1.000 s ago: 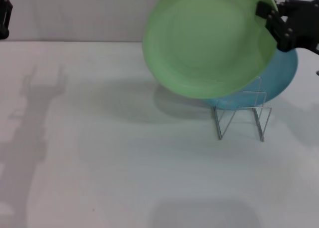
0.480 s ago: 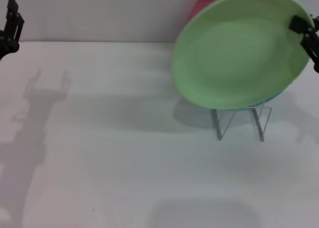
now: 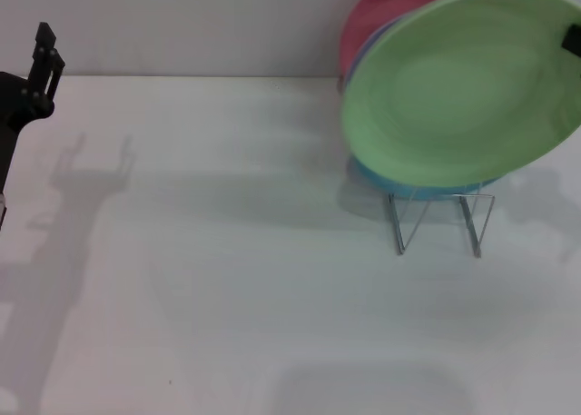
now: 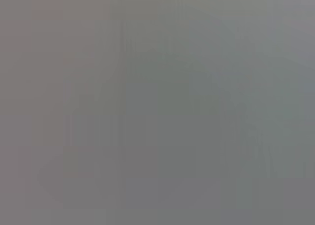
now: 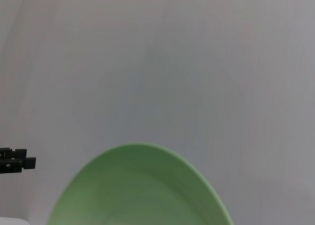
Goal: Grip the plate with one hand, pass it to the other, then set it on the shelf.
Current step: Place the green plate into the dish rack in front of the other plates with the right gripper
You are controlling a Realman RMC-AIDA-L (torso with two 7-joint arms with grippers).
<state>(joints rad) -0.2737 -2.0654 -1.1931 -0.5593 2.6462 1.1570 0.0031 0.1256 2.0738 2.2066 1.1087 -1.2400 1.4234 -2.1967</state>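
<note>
The light green plate (image 3: 463, 93) hangs tilted over the wire shelf (image 3: 440, 217), hiding most of a blue plate (image 3: 399, 184) and red plate (image 3: 386, 11) racked behind it. The right gripper (image 3: 574, 39) (only a sliver in view) grips its rim. The plate has moved right since before. The left gripper (image 3: 44, 56) hovers well apart over the white tabletop (image 3: 227, 279); it is open.

Left pincer (image 3: 44, 56) raised, far left
</note>
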